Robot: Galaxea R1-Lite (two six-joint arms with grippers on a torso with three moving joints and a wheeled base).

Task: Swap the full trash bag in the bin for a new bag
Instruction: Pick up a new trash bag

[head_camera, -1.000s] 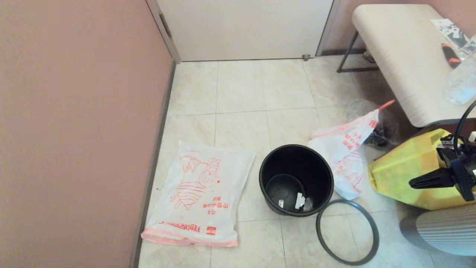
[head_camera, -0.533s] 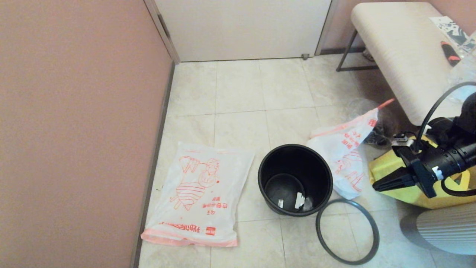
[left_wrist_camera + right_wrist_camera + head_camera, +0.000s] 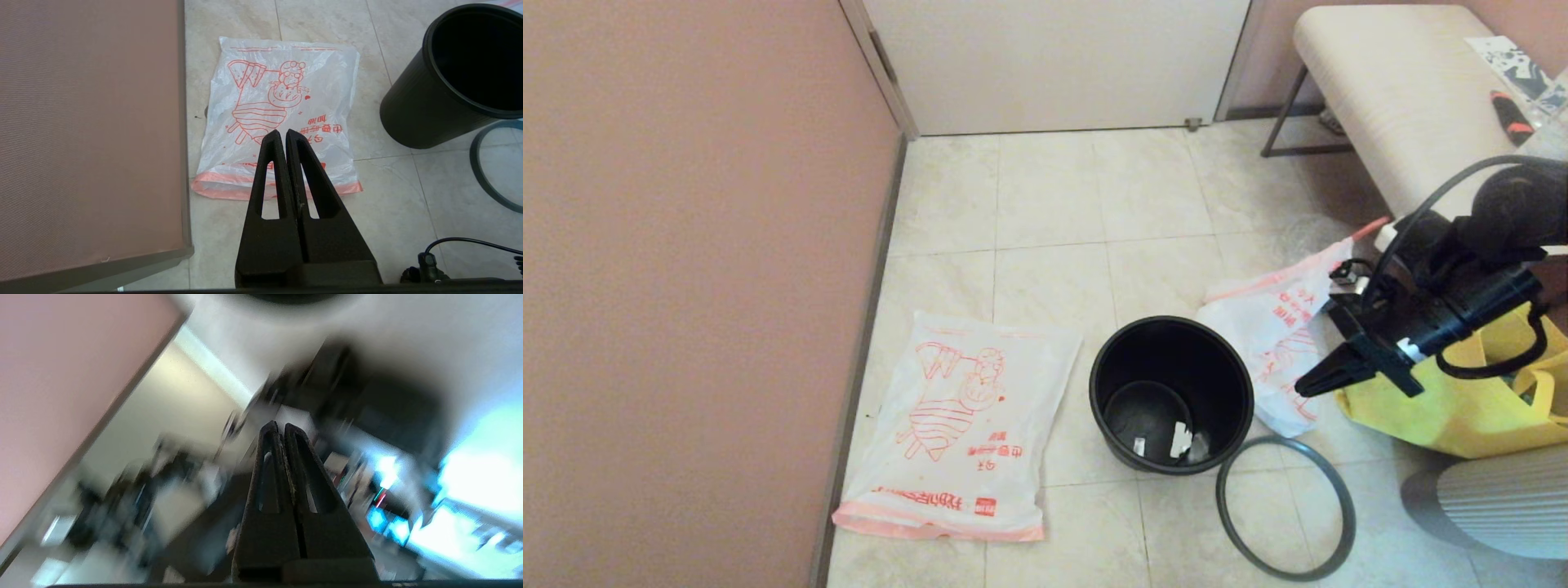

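The black bin point(image 3: 1176, 351) stands upright on the tiled floor with only a few scraps at its bottom; the left wrist view shows its side point(image 3: 421, 110). Its grey hoop point(image 3: 1279, 441) lies flat on the floor just in front and to the right. The full trash bag point(image 3: 1274, 335) lies slumped against the bin's right side. The new bag point(image 3: 960, 425) lies flat to the bin's left, by the wall. My right gripper point(image 3: 1303, 389) is shut and empty, its tip over the full bag's right edge. My left gripper point(image 3: 282, 134) is shut and empty, held up short of the new bag point(image 3: 278, 98).
A yellow tote point(image 3: 1462, 408) sits right of the full bag, under my right arm. A padded bench point(image 3: 1380, 98) stands at the back right. A pink wall point(image 3: 686, 286) borders the left side, and a white door point(image 3: 1054, 65) is behind.
My right arm has swung left, from over the yellow tote to the full bag's right edge. The bags, bin and hoop have not moved.
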